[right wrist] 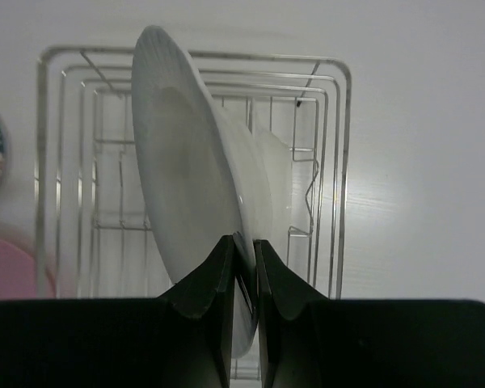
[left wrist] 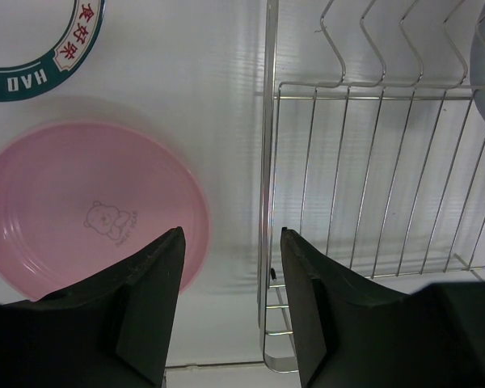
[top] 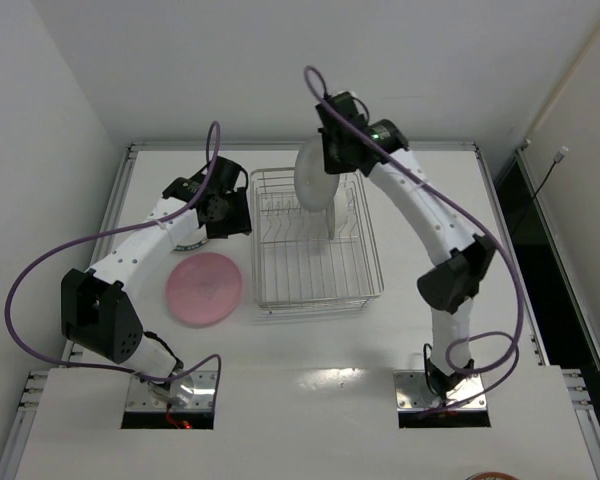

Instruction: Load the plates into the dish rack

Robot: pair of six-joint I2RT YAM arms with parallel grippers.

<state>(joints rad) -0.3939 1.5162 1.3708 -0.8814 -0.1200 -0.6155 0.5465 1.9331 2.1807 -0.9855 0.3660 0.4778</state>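
Whitish plate point(right wrist: 186, 162) pinched above the dish rack point(top: 295, 265)

Right pincer point(right wrist: 244, 252) grips its rim, plate on edge over the rack's far end. Left pincer point(left wrist: 230, 234) gapes empty left of the rack, where the pink plate point(top: 204, 288) lies on the worktop point(top: 310, 350).

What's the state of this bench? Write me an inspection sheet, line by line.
Surface: white table.
Job's things: pink plate flat left of dish rack; patterned plate flat beside it; standing white plate in the rack; held white plate on edge over the rack.
Clutter: round reddish-brown-rimmed thing at the near edge.
Grippers: left gripper open, empty, above the table; right gripper, fingers shut on held white plate.
Cables: purple cables loop above the table.
Surroundings: white walls.
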